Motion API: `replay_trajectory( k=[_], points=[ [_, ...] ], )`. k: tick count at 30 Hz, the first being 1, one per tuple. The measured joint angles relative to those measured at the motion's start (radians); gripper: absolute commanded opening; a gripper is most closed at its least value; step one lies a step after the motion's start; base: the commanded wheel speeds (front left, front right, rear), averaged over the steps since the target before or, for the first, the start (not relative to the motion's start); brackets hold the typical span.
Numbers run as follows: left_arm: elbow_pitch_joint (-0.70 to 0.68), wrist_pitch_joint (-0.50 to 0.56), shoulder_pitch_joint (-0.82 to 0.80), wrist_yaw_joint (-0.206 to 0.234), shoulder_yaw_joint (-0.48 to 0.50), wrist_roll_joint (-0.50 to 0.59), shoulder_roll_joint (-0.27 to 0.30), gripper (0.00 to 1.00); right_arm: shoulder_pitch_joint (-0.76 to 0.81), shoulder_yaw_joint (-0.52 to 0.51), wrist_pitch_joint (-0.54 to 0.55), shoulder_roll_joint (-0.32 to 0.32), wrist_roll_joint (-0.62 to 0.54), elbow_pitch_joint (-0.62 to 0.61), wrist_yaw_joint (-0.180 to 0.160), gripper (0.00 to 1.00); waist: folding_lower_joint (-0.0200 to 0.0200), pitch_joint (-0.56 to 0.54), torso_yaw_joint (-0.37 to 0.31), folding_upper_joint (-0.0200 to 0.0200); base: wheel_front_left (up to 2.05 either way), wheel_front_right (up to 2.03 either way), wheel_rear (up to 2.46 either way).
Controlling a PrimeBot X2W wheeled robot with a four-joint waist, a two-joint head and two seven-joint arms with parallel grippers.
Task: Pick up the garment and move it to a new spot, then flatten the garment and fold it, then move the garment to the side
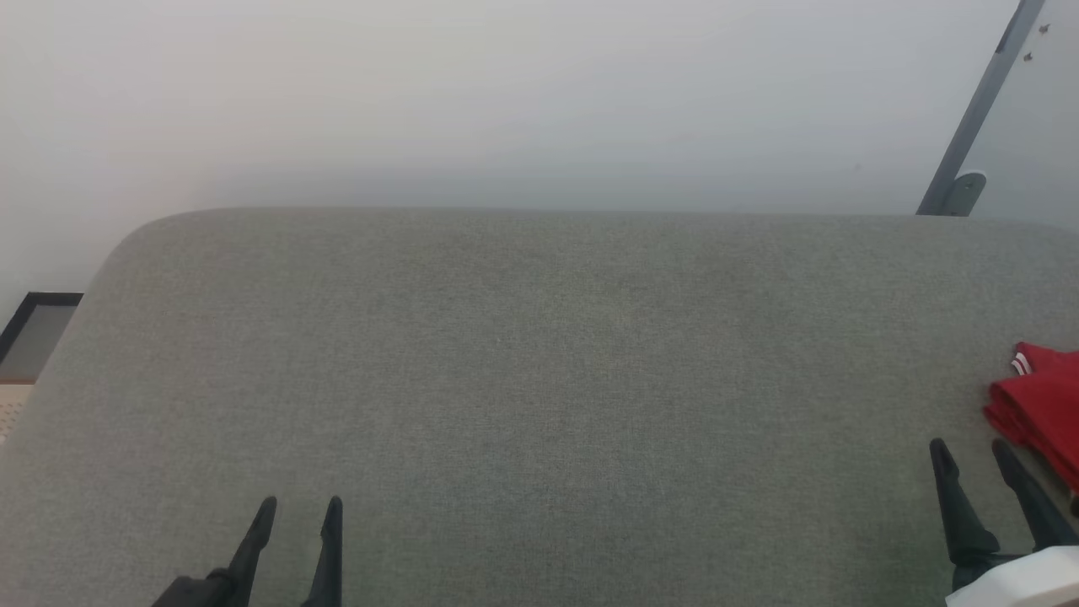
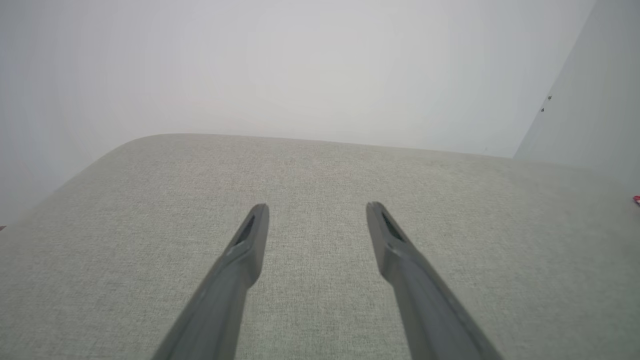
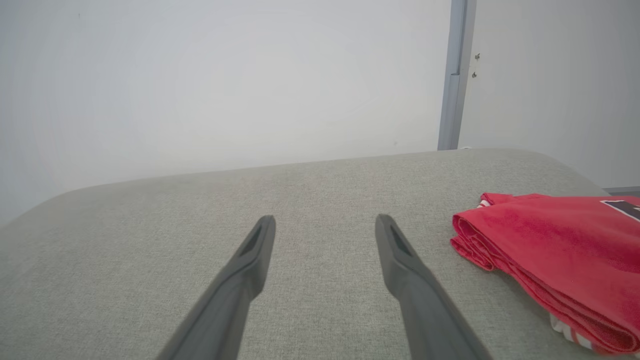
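Jaws on left gripper (image 1: 301, 503) and right gripper (image 1: 969, 444) gape empty; garment (image 3: 555, 245) lies folded beside the right one: task seemingly done.

I see the red shirt (image 1: 1041, 405) lying folded into a flat, layered stack at the right edge of the grey tabletop (image 1: 539, 379). Red-and-white striped trim peeks out, and a bit of dark, white-edged lettering shows on top.

The bench (image 1: 539, 379) is covered in matt grey woven cloth, slightly rough. The garment (image 3: 560, 250) is soft, matt red cloth. The post (image 3: 456, 75) behind the bench looks like smooth metal.
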Motion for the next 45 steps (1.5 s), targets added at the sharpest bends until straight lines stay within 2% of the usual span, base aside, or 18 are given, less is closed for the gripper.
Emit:
replay_trajectory(
  k=[33, 34, 39, 45],
  points=[
    [-0.01, 0.0, 0.01, 0.0, 0.004, -0.004, -0.008, 1.0, 0.026, -0.034, 0.04, 0.033, -0.018, -0.072, 0.0, 1.0, 0.0, 0.012, -0.002, 0.0, 0.0, 0.0, 0.0],
    [-0.017, 0.0, 0.009, 0.0, 0.007, -0.004, -0.011, 0.0, 0.026, -0.033, 0.04, 0.033, -0.017, -0.074, 0.0, 0.0, 0.0, 0.013, -0.003, 0.0, 0.0, 0.0, 0.0],
    [0.024, 0.002, 0.017, 0.0, 0.001, -0.011, -0.026, 0.0, 0.039, -0.019, 0.043, 0.065, -0.013, -0.037, 0.0, 0.0, 0.0, 0.014, -0.004, 0.0, 0.0, 0.0, 0.0],
    [0.036, 0.031, 0.014, 0.0, 0.001, -0.116, -0.026, 0.0, 0.039, -0.024, 0.067, 0.083, 0.069, -0.027, 0.0, 0.0, 0.0, 0.016, -0.007, 0.0, 0.0, 0.0, 0.0]
  ],
)
